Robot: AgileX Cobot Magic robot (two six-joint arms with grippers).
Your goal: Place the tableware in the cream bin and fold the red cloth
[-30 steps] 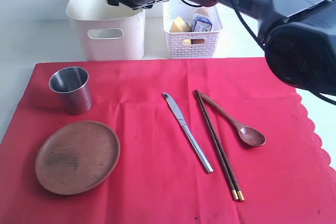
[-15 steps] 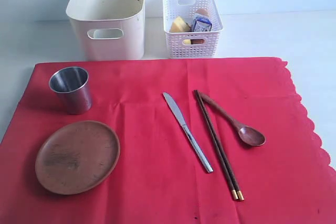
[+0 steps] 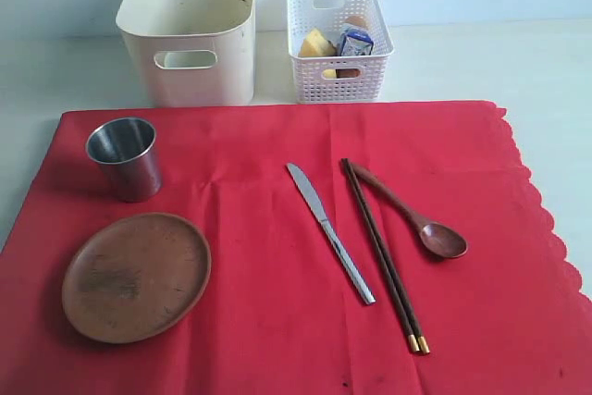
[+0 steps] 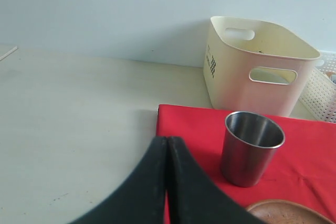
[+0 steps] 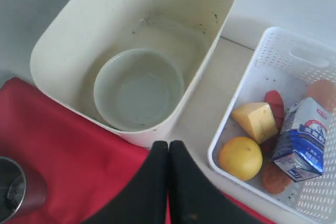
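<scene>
Grippers both closed, fingers pressed together, empty. Left gripper (image 4: 167,145) hangs near cup (image 4: 252,148), by corner of red cloth (image 4: 194,129). Right gripper (image 5: 168,148) hangs between cream bin (image 5: 63,40) and white basket (image 5: 247,72); bowl (image 5: 139,88) sits upright in bin.

Exterior view, on cloth:
- Cup upright at 10 o'clock, plate (image 3: 136,275) at 8.
- Knife (image 3: 330,233) at centre: tip to 11, handle to 5.
- Chopsticks (image 3: 384,256) parallel: gold tips to 5.
- Spoon (image 3: 416,219): scoop end to 4, handle meeting chopsticks' far ends.
</scene>
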